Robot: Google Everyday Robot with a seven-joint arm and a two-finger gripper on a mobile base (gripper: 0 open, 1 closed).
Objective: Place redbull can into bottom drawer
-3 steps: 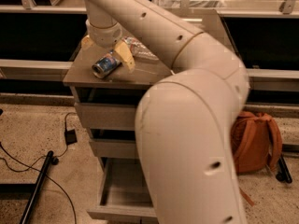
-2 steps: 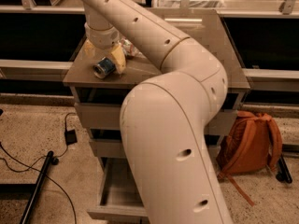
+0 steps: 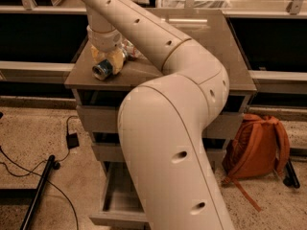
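The redbull can, blue and silver, lies on its side at the left front of the grey cabinet top, its silver end facing me. My gripper comes down from above, and its yellowish fingers are closing on either side of the can. The bottom drawer is pulled open at the foot of the cabinet. My arm hides most of the drawer, and what shows of its grey inside is plain.
A clear plastic item lies just behind the gripper on the cabinet top. Two upper drawers are shut. An orange backpack leans right of the cabinet. Black cables and a black rod lie on the floor at left.
My gripper and the can in it have shifted a little to the left on the cabinet top. My arm has swung, and its elbow now covers less of the right side of the cabinet front.
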